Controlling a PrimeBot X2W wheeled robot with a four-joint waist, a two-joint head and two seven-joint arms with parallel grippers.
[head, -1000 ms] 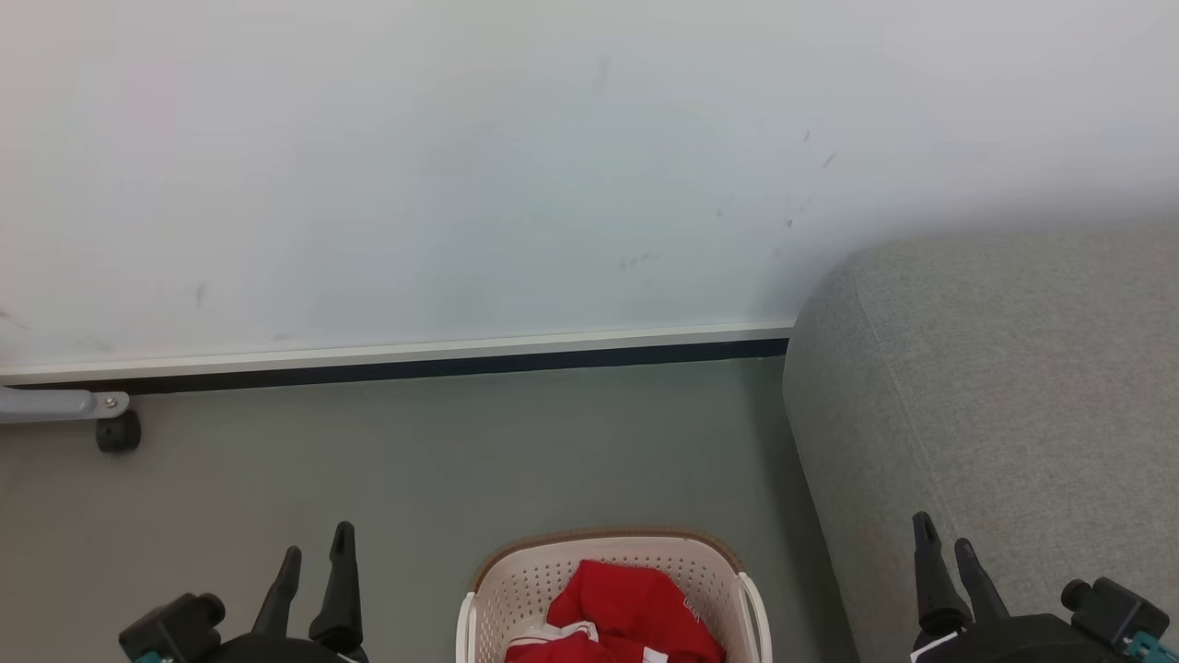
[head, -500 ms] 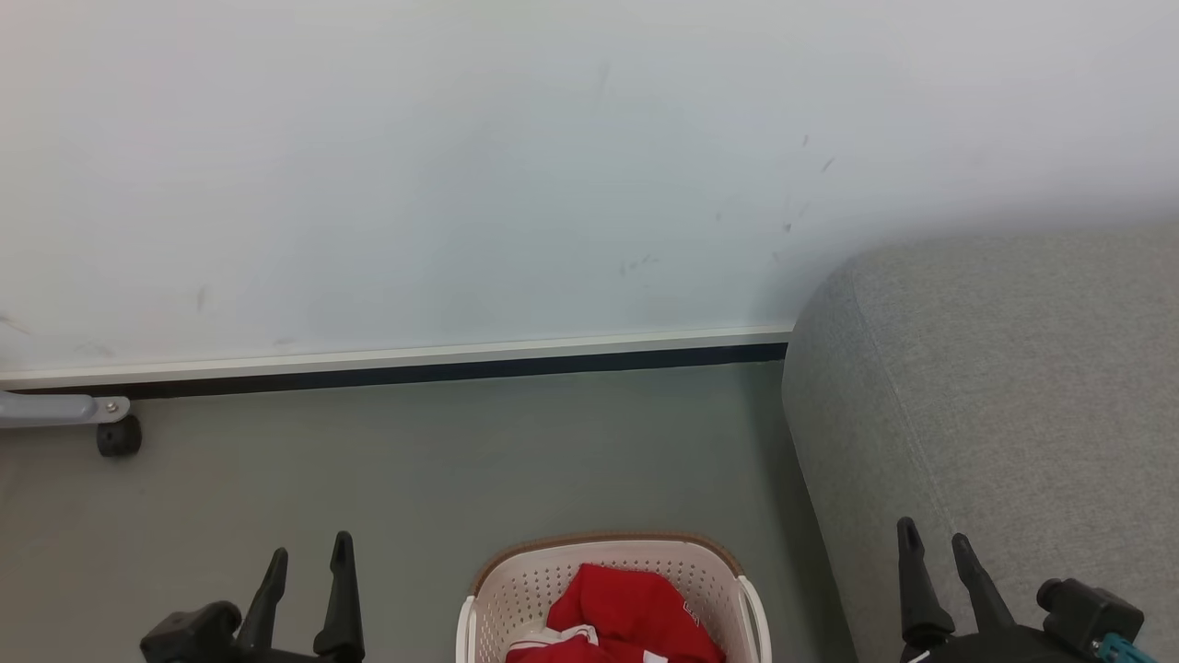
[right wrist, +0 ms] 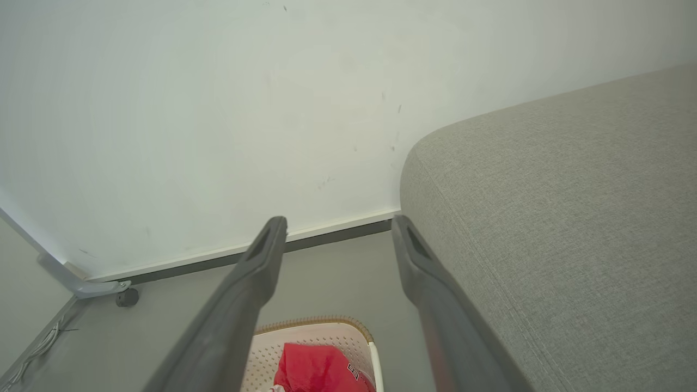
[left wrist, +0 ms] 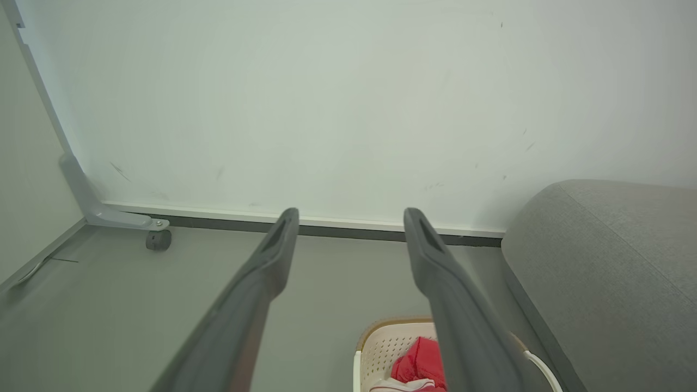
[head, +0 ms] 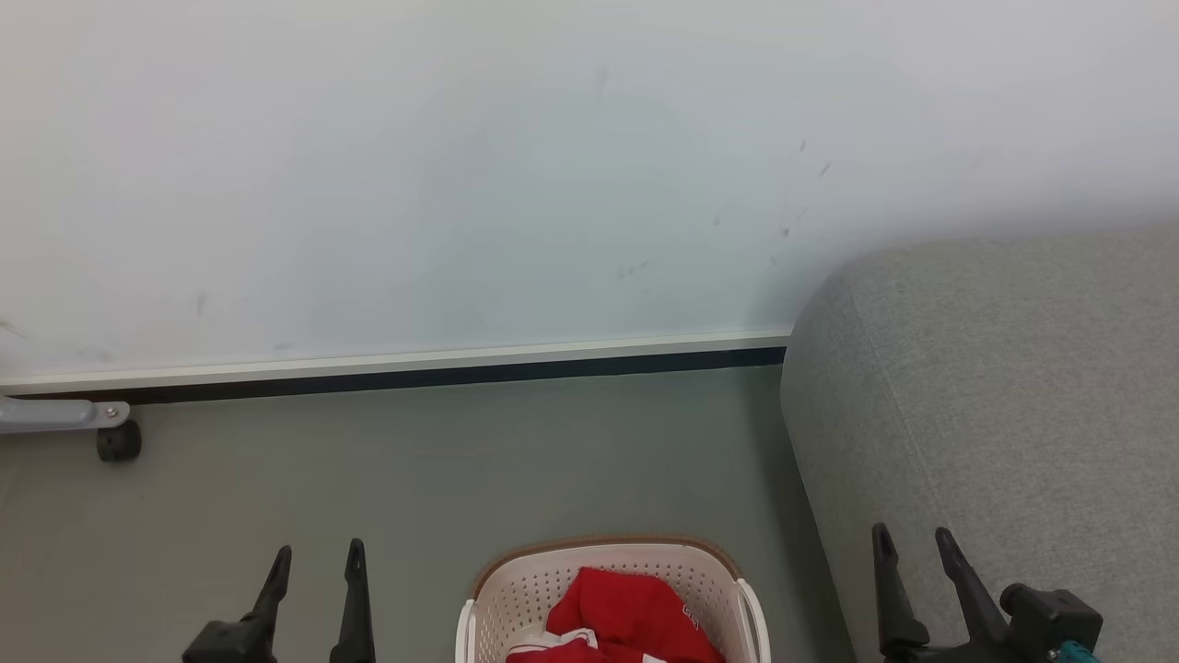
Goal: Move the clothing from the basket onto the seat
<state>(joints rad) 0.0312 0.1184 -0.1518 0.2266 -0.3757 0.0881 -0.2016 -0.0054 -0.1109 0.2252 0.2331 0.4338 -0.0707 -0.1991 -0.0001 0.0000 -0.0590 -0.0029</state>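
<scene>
At the near edge of the floor (head: 461, 460), between the two grippers, stands the basket (head: 603, 545). The red clothing (head: 636, 612) lies heaped inside it, with a strip of white trim showing at the pile's near left. In the right wrist view a small black-and-white mark (right wrist: 353, 374) sits on the cloth's right side.

Just right of the basket rises the grey seat (head: 1013, 387), its rounded far corner meeting the pale wall (head: 461, 184).

The left gripper (head: 318, 551) hovers over bare floor left of the basket, well apart from it, its fingers spread wide and empty, pointing toward the wall. The right gripper (head: 913, 534) hangs right of the basket, before the seat's left flank, its fingers likewise parted and gripping nothing.

A dark strip (head: 414, 373) runs along the foot of the wall. At the far left a grey leg (head: 55, 416) ends in a black caster (head: 118, 442) on the floor.
</scene>
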